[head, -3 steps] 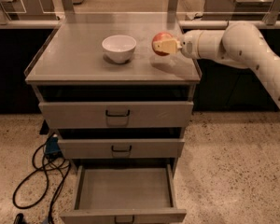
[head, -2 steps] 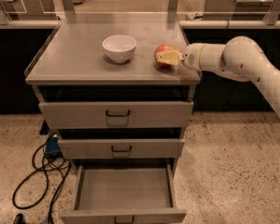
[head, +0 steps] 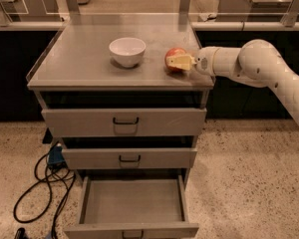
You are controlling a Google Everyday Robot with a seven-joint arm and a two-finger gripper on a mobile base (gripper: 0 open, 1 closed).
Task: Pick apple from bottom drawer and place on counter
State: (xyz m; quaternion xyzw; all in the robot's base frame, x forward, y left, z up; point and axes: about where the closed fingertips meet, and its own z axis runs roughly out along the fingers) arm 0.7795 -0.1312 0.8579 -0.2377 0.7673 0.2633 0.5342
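Now apple (head: 172, 54) on counter (head: 84, 63) — pincer (head: 179, 61) releasing it, near right edge.

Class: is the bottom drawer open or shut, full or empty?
Open and empty: bottom drawer is pulled out, its floor bare. The end effector releases the apple at the counter.

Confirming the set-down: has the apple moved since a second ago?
Yes. Judged against the white bowl, the apple, being released by the gripper right of the bowl, has dropped from about rim height down to the counter.
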